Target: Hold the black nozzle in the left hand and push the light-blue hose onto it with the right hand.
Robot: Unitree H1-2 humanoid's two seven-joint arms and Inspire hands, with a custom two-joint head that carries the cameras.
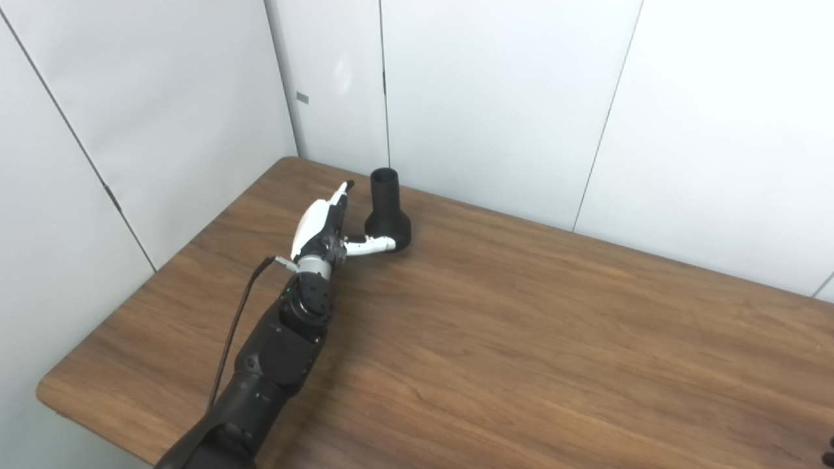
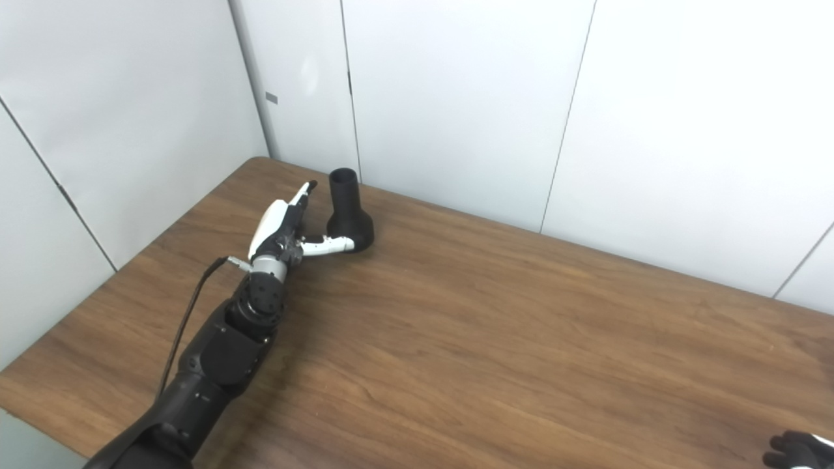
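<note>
The black nozzle (image 1: 388,212) stands upright on its flared base near the table's far left corner, narrow tube end up. My left hand (image 1: 322,228) is open just to its left, fingers (image 1: 339,195) stretched toward the wall and the thumb (image 1: 371,245) reaching across to the nozzle's base. Whether the thumb touches the base I cannot tell. Only a dark sliver of my right hand (image 2: 798,451) shows at the bottom right corner. No light-blue hose is in view.
The wooden table (image 1: 521,339) runs from the left corner to the right edge of the picture. White wall panels (image 1: 495,98) stand close behind the nozzle. A black cable (image 1: 234,326) hangs along my left forearm.
</note>
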